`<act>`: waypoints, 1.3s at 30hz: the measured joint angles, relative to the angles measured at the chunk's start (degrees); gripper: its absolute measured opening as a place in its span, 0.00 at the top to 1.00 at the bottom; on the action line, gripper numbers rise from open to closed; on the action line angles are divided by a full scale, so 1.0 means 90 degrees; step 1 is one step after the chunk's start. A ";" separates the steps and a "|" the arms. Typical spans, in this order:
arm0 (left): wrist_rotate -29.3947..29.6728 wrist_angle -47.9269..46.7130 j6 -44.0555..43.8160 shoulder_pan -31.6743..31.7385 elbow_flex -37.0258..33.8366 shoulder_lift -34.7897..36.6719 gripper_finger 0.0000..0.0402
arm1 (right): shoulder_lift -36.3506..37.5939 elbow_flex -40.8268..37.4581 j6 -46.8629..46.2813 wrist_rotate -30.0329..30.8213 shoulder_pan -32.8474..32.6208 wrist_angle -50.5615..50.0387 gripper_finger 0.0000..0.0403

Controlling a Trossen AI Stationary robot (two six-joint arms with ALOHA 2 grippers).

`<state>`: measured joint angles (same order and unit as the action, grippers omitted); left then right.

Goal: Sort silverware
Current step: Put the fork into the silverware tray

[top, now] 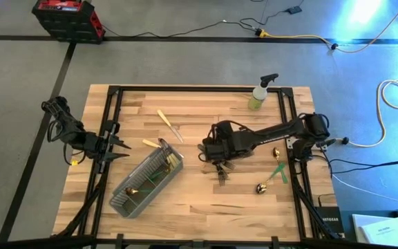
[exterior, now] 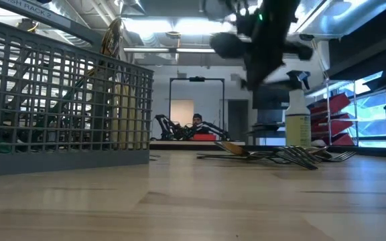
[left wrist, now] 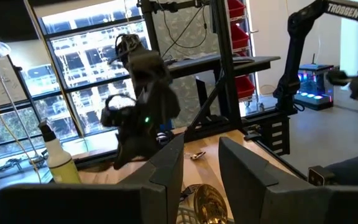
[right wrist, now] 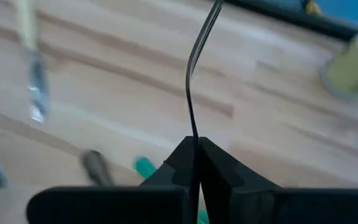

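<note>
My right gripper (top: 207,148) hangs above the table's middle, shut on a thin dark piece of silverware (right wrist: 194,81) that shows edge-on in the right wrist view. Just near of it a pile of forks (top: 222,170) lies flat on the wood. More silverware lies about: a knife (top: 171,127), a green-handled piece (top: 280,173) and two gold spoons (top: 261,187). The grey mesh caddy (top: 146,181) holds several pieces. At the left edge my left gripper (left wrist: 201,163) points level across the table, open; gold heads (left wrist: 207,204) show low between its fingers. My right gripper pinches one end of the thin piece (right wrist: 195,135) between its two fingers. The fingers slant down from the table's right side. The piece runs on past the fingertips in line with them, slightly curved, and is lifted clear of the wood.
A yellow-green spray bottle (top: 260,94) stands at the far right of the table. A black frame rail (top: 185,89) borders the tabletop. Bare wood lies along the near side between the caddy and the spoons. A person sits far back in the room (exterior: 196,122).
</note>
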<state>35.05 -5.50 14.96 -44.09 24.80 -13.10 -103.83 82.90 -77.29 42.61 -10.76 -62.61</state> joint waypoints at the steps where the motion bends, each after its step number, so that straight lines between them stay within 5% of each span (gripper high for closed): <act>1: 0.0000 -0.0010 0.0000 0.0001 0.0000 0.0001 0.79 | 0.0002 0.0112 0.0076 0.0141 -0.0077 0.0000 1.00; 8: 0.0000 -0.0167 0.0002 0.0001 0.0000 -0.0001 0.79 | 0.0002 0.0723 0.0753 0.0808 -0.0642 0.0641 1.00; 15: 0.0000 -0.0179 0.0053 0.0002 0.0000 -0.0001 0.79 | 0.0007 0.0842 0.2705 0.0919 -0.1059 0.2965 1.00; 25: -0.0074 -0.0179 0.0225 -0.0001 0.0000 -0.0001 0.79 | -0.0018 0.0847 0.4858 0.0084 -0.1536 0.5718 1.00; 39: -0.0668 -0.0173 0.0590 -0.0001 0.0000 -0.0011 0.79 | -0.0255 0.0847 0.5148 -0.0681 -0.1763 0.6331 1.00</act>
<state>29.04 -7.06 20.27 -44.10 24.80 -13.19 -106.12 90.52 -30.96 36.47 -26.63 -5.63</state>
